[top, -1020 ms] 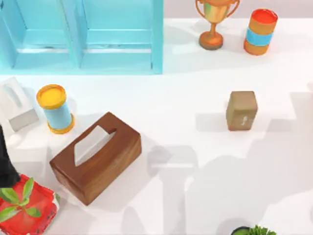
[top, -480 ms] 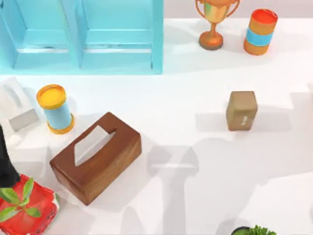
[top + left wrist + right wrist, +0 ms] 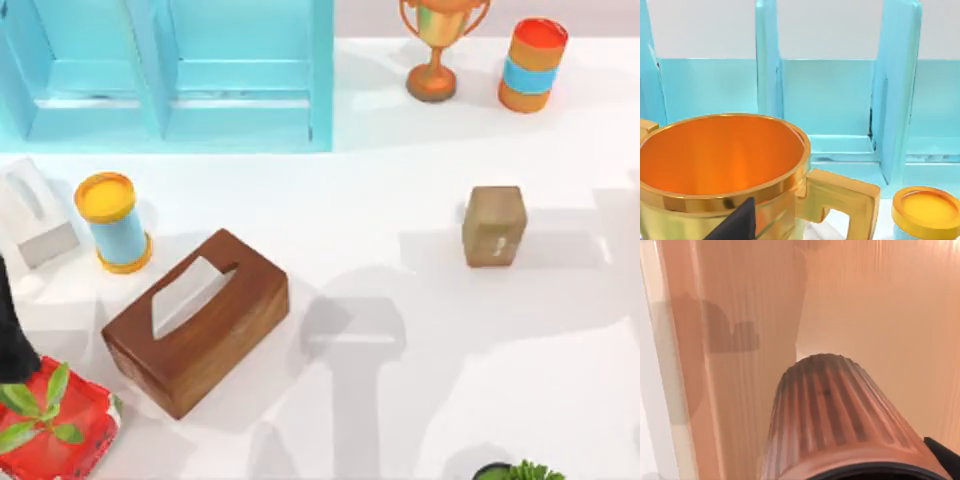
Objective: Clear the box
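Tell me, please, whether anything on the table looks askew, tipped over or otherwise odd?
Nothing is spilled or tipped. The wooden tissue box lies turned at an angle to the table's edges, while the small tan box and the blue shelf unit sit square. The trophy and both canisters stand upright.

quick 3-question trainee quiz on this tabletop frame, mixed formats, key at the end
1. True or false: the wooden tissue box stands inside the blue shelf unit.
2. Which stands nearest the trophy in the top view? A) the orange-lidded can B) the yellow-lidded can C) the red plant pot
3. Fill in: the small tan block sits on the table's ____ half in the top view.

Key: 1 false, it lies on the open table in front; 2 A; 3 right.
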### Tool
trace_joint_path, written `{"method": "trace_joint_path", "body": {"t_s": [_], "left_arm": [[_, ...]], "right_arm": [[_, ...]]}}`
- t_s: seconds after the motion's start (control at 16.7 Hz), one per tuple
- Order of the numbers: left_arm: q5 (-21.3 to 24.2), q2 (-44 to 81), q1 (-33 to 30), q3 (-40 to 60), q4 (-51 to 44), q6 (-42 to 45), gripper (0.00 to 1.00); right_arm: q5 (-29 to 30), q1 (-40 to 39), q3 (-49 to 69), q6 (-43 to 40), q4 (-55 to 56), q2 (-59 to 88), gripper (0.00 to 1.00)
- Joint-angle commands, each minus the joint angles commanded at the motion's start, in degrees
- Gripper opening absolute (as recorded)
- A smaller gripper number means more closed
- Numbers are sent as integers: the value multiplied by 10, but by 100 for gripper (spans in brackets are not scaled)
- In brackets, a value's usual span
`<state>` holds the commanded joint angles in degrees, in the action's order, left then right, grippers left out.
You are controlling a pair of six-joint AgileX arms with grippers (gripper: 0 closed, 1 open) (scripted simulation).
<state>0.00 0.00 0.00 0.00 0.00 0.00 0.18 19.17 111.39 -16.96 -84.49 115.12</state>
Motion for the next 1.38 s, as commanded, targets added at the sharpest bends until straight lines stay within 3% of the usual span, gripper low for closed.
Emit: {"method": "trace_joint_path", "body": {"t_s": [0.42,0.6,0.78,1.38], "left_arm": [[0,0,0,0,0,0,100],[0,0,0,0,0,0,100],[0,0,0,0,0,0,100],[0,0,0,0,0,0,100]], "right_arm": [[19,-294,-160,286,135,-52,0],[27,-380,-239,380,177,-63,0],[35,-414,-281,420,196,-68,0],[35,-418,-317,424,245,-51,0]]}}
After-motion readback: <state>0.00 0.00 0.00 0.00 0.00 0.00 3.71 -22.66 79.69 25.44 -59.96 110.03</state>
